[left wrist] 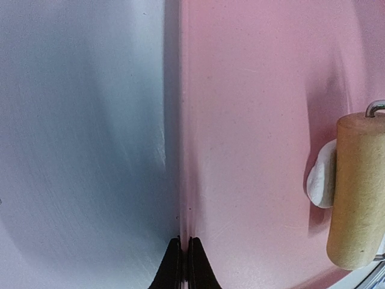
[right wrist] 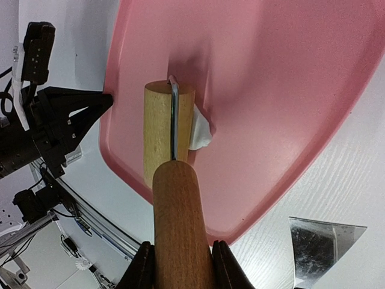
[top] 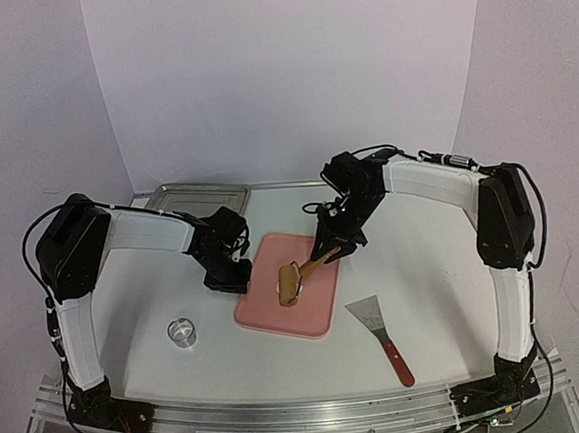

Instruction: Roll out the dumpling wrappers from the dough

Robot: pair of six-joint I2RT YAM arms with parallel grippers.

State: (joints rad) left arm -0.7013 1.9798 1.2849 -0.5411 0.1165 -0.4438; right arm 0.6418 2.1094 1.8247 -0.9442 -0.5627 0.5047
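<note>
A pink board (top: 312,315) lies mid-table. On it a small lump of white dough (right wrist: 200,133) sits under the wooden roller (right wrist: 159,132) of a rolling pin, sticking out at one side (left wrist: 322,180). My right gripper (right wrist: 178,253) is shut on the pin's wooden handle (right wrist: 180,217), reaching in from the board's far right corner (top: 324,252). At the board's left edge my left gripper (left wrist: 185,241) is shut, with the rim (left wrist: 180,150) running in between its fingertips (top: 236,278). No dumpling wrappers are in view.
A metal tray (top: 200,196) stands at the back left. A small metal ring cutter (top: 182,332) sits near the front left. A metal scraper with a red handle (top: 379,330) lies to the right of the board, its blade (right wrist: 319,241) close to the board's corner.
</note>
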